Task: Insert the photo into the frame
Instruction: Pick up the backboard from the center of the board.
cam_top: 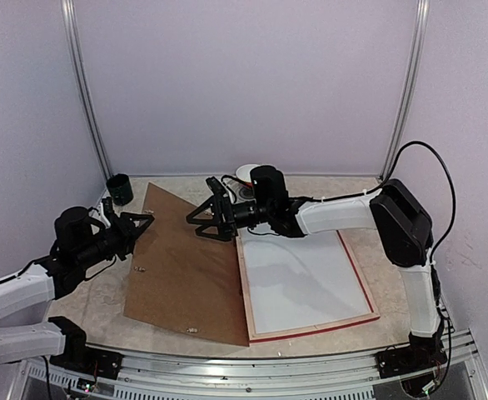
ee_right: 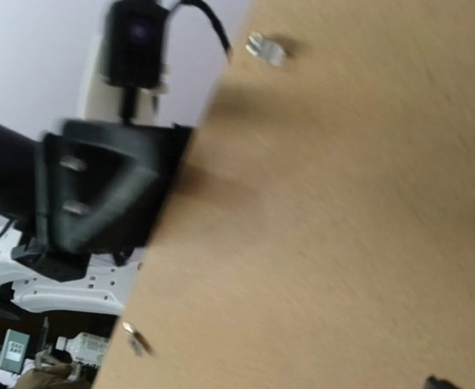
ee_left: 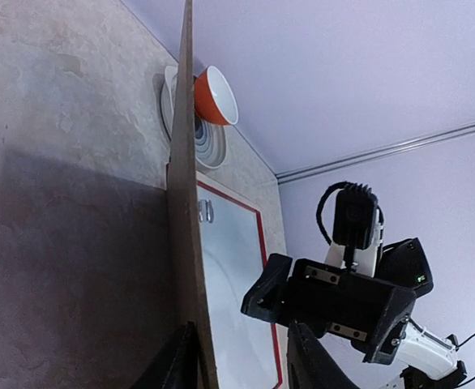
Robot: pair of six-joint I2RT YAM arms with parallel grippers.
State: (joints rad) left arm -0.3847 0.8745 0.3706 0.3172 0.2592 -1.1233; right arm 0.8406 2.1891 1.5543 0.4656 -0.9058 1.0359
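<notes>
The frame (cam_top: 311, 327), with a red rim and pale wood edges, lies on the table right of centre with a white sheet (cam_top: 302, 279) inside it. The cat print's face is not visible. A plain brown backing board (cam_top: 186, 275) stands tilted left of the frame. My left gripper (cam_top: 140, 223) is open at the board's upper left edge. In the left wrist view the board (ee_left: 185, 203) runs edge-on between the open fingers of that gripper (ee_left: 241, 361), against the left one. My right gripper (cam_top: 204, 218) is open over the board's upper right part. The board (ee_right: 343, 203) fills most of the right wrist view and one fingertip of that gripper shows there.
A black cup (cam_top: 119, 187) stands at the back left. An orange bowl (ee_left: 215, 96) on a white plate (ee_left: 209, 146) sits at the back, behind the right arm. Small metal clips (ee_right: 266, 47) stick out of the board. Walls close in on three sides.
</notes>
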